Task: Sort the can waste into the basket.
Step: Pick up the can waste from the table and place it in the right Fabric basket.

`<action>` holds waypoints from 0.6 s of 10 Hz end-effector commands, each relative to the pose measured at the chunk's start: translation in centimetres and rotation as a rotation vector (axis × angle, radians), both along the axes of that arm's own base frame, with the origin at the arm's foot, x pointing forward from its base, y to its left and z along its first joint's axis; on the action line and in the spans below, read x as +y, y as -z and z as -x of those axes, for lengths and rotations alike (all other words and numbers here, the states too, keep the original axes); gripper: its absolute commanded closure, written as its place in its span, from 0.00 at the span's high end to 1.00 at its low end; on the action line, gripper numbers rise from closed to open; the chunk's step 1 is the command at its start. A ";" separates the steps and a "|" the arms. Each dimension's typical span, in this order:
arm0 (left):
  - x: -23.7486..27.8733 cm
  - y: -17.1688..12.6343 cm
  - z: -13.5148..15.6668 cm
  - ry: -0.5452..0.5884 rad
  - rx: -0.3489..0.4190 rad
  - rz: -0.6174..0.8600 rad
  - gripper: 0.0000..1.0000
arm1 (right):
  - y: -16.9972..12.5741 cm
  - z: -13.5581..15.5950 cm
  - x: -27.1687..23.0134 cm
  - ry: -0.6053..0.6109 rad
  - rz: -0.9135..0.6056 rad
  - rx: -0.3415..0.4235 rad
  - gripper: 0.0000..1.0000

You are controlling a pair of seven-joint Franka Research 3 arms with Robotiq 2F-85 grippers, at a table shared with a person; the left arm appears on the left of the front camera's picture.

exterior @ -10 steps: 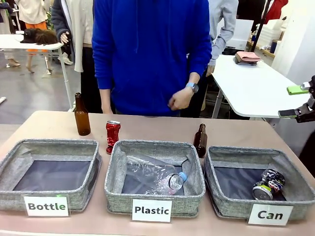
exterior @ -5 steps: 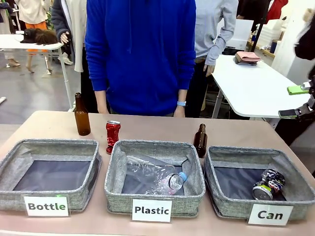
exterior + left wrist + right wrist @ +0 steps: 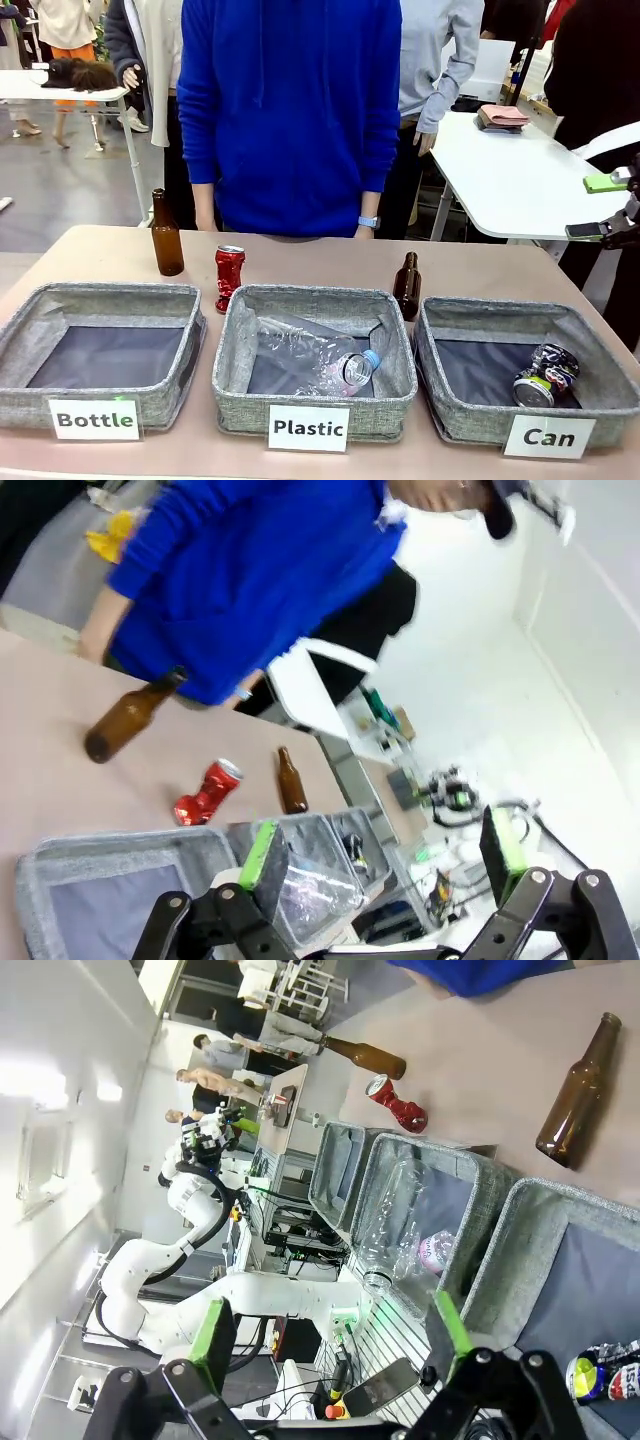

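Nearest, in the wrist views: left gripper [image 3: 382,848] with green-padded fingers spread wide and nothing between them; right gripper [image 3: 332,1330] likewise spread and empty.

Next, on the table [image 3: 300,255], a front row of three grey fabric baskets, left to right. First, the basket labelled "Bottle" [image 3: 20,400], dark lining bare. Then the basket labelled "Plastic" [image 3: 240,400], holding a crushed clear plastic bottle [image 3: 320,362]. Last, the basket labelled "Can" [image 3: 470,425], holding a dented dark printed can [image 3: 545,375] on its side near the front right corner.

Just behind the gap between the first two baskets: a dented red can [image 3: 229,277], upright on the bare table, outside every basket. Also upright behind the baskets, two brown glass bottles, one [image 3: 166,235] left of the red can, the other [image 3: 406,287] behind the gap between the Plastic and Can baskets.

At the far edge, a person [image 3: 290,110] in a blue top, arms down.

By this look, half done: one can sorted, the red can not yet gripped and waiting to be carried across to the rightmost basket.
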State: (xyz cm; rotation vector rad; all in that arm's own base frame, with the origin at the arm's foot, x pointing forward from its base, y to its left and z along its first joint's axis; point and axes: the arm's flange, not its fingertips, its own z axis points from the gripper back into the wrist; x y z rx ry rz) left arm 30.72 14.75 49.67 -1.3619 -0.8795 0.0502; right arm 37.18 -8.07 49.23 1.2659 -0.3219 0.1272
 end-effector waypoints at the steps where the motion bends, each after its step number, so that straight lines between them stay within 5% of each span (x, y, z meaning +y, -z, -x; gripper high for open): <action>1: -3.8 -1.0 -1.1 0.178 -0.131 -0.139 1.00 | -0.2 0.0 -0.5 -0.020 0.004 -0.018 1.00; 4: -9.6 -0.5 -3.5 0.320 -0.229 -0.373 1.00 | -0.2 0.0 -0.5 -0.020 0.004 -0.018 1.00; 6: -12.2 1.3 -6.5 0.340 -0.376 -0.616 1.00 | -0.2 0.0 -0.5 -0.020 0.004 -0.018 1.00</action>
